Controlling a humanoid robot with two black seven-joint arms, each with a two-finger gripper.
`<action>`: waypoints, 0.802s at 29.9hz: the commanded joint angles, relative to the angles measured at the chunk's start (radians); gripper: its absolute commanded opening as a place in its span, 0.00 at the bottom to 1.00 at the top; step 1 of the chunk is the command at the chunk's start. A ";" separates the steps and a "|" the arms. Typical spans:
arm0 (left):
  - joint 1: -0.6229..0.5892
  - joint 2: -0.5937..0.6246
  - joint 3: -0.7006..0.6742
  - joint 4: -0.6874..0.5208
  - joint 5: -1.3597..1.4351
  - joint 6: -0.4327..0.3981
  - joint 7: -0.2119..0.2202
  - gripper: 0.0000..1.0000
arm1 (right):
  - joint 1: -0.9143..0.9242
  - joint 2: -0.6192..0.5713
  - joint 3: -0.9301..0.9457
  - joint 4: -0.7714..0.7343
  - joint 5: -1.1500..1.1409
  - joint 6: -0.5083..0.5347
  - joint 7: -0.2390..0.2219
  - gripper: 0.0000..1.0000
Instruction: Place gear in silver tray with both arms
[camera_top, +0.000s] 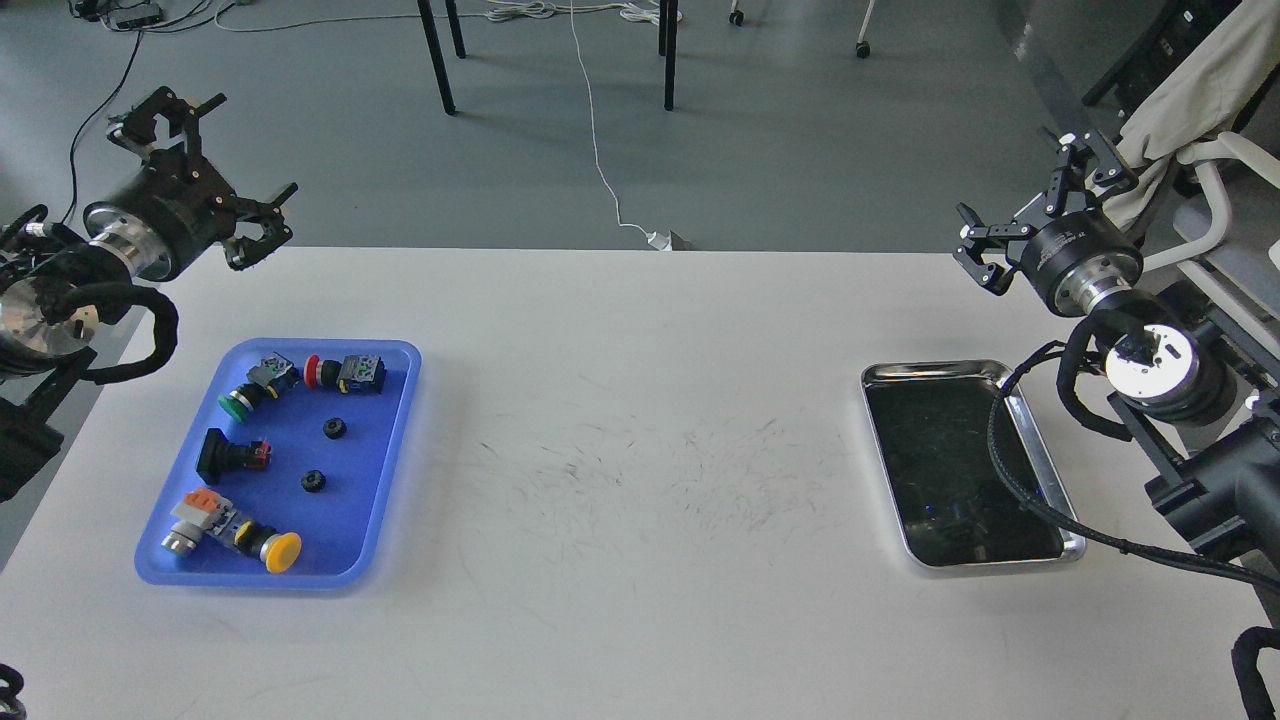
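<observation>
White table spanned the view. Silver tray sat at the right end, its dark bottom bare (only a cable from the right arm crossed above it). Blue tray lay well apart at the left end, holding several push-button switches and two small black gears: one toward the middle, one just below it.

Left gripper hung raised beyond the table's far left corner, fingers spread, nothing held. Right gripper hovered above the far right edge, fingers likewise spread and empty.

Judged: nothing transferred yet. Both gears remained to be picked up, carried across and set down.
</observation>
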 joint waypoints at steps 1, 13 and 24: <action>0.002 0.003 0.003 0.000 0.006 -0.001 0.001 0.99 | 0.008 0.007 0.009 -0.010 0.000 0.000 0.002 0.99; 0.001 0.010 0.007 -0.002 0.010 -0.001 0.001 0.99 | 0.032 0.010 0.005 -0.029 -0.001 0.002 0.008 0.99; 0.002 0.013 0.007 -0.003 0.013 0.001 0.001 0.99 | 0.029 0.012 0.001 -0.026 -0.003 0.003 0.010 0.99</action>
